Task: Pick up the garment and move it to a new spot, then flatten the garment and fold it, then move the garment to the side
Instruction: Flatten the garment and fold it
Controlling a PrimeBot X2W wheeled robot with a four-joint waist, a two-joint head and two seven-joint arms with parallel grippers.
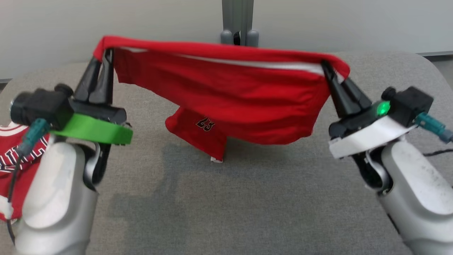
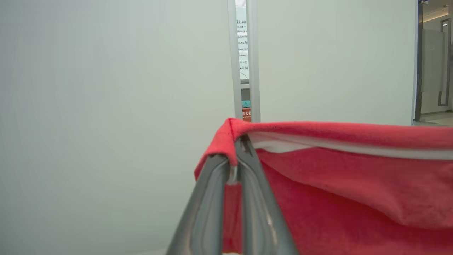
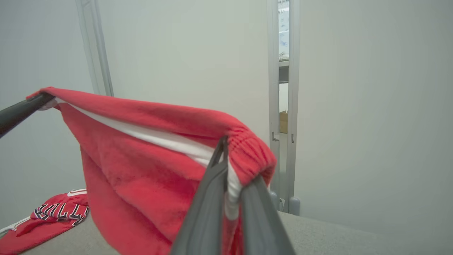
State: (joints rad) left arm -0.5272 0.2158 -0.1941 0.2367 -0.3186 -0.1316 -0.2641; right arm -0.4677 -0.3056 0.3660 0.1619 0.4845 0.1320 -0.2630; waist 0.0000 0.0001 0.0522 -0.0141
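Observation:
The garment (image 1: 226, 95) is a pair of red shorts with a white stripe down the side and a dark "23" on one leg. It hangs stretched by its waistband and a leg hem between my two grippers above the grey table (image 1: 247, 198), its lowest leg reaching down to the tabletop. My left gripper (image 1: 106, 53) is shut on the corner of a leg hem; the left wrist view shows its tips (image 2: 235, 156) pinching red cloth (image 2: 354, 184). On the waistband my right gripper (image 1: 327, 67) is shut too, and its wrist view shows the tips (image 3: 226, 152) buried in the gathered elastic (image 3: 141, 159).
A second red jersey (image 1: 17, 159) with white lettering lies at the table's left edge, also seen as a jersey (image 3: 53, 216) low in the right wrist view. A grey post (image 1: 238, 21) stands behind the table against a pale wall.

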